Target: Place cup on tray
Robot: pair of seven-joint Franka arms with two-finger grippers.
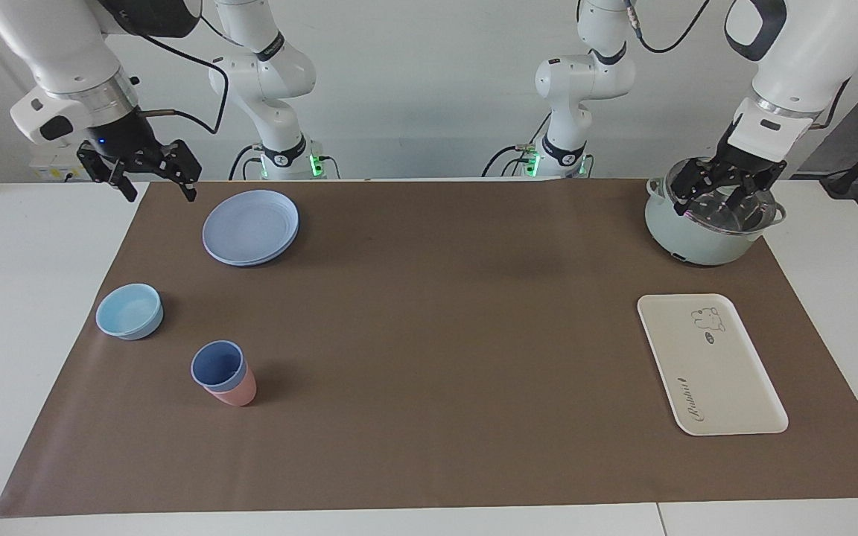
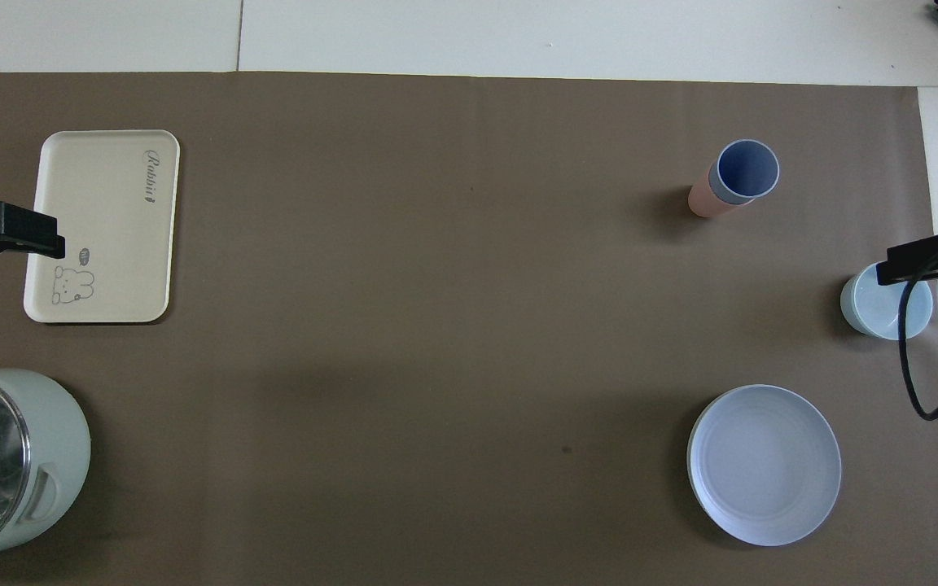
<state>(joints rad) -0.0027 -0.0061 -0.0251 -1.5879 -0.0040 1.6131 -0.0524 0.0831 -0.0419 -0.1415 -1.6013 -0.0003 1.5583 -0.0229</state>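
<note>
Lower left of frame: blue cup nested upright in a salmon-pink cup on the brown mat. Just up and left of it: low light-blue bowl. Upper left: round periwinkle plate. Right of frame: cream tray, bare, lying flat. Upper right: pale-green pot, with the left gripper in front of it, jaws spread. Upper left corner: right gripper, jaws spread, raised over the mat.

Blue cup and cream tray, well apart on the brown mat

The periwinkle cup stands upright, nested in a salmon-pink cup, toward the right arm's end of the mat. The flat cream tray, bearing "Rabbit" script, lies bare near the left arm's end.
</note>
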